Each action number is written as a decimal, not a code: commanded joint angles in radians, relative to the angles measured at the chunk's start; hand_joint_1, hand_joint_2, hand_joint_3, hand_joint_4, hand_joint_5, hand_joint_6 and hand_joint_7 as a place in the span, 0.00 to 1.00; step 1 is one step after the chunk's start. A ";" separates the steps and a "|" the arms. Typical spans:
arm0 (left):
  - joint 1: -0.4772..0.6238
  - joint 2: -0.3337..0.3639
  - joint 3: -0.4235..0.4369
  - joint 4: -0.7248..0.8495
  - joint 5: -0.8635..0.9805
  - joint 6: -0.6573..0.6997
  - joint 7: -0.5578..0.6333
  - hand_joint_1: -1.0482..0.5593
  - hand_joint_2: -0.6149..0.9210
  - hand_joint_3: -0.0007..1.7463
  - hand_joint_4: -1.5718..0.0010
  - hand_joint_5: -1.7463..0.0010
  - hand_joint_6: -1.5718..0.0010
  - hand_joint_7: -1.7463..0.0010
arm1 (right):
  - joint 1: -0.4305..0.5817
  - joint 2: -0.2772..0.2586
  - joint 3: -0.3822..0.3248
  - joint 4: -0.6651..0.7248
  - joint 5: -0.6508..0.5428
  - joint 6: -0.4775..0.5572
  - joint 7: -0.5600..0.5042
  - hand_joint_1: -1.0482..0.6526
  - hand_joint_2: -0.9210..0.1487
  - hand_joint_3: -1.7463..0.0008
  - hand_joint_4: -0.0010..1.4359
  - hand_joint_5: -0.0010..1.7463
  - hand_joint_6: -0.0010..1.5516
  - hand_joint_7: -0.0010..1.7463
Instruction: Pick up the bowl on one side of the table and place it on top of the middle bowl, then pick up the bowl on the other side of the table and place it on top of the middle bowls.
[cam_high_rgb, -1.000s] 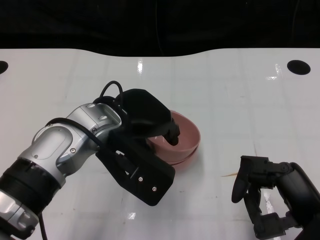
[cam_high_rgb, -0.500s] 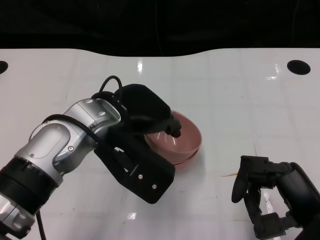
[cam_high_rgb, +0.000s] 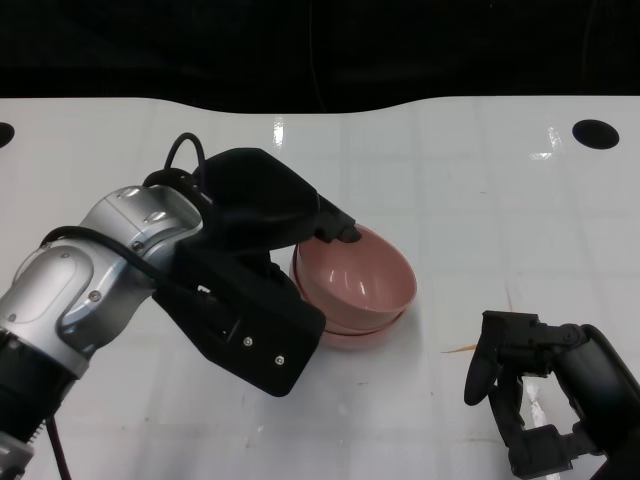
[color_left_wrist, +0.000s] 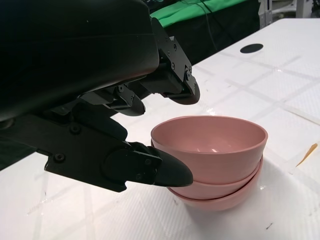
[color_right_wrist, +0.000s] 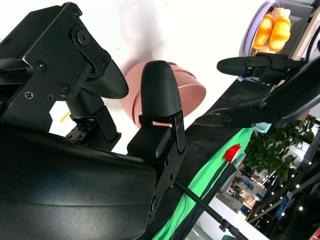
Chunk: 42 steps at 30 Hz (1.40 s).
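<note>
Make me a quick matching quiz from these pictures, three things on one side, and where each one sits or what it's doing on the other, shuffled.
Things:
1. left hand
2. right hand
3. stack of pink bowls

States:
a. sits mid-table, nested together
b. beside the bowls, fingers apart, holding nothing
c. low at the near right of the table, away from the bowls

Pairs: 1-b, 2-c, 3-a
</note>
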 joint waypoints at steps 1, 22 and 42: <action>0.026 0.033 0.030 -0.019 -0.020 -0.021 0.018 0.21 1.00 0.13 0.65 0.97 0.68 1.00 | 0.003 -0.015 -0.008 0.001 0.007 -0.005 0.002 0.62 0.67 0.06 0.64 1.00 0.53 0.89; 0.184 0.088 0.205 -0.100 -0.196 -0.043 0.065 0.29 1.00 0.10 0.55 0.93 0.63 0.97 | 0.002 -0.015 -0.010 -0.001 0.013 0.002 0.009 0.62 0.67 0.07 0.64 1.00 0.53 0.89; 0.504 -0.059 0.448 -0.081 -0.655 -0.136 0.161 0.62 0.79 0.57 0.52 0.36 0.32 0.87 | -0.002 -0.013 -0.011 0.000 0.009 0.003 0.007 0.62 0.68 0.06 0.65 1.00 0.53 0.89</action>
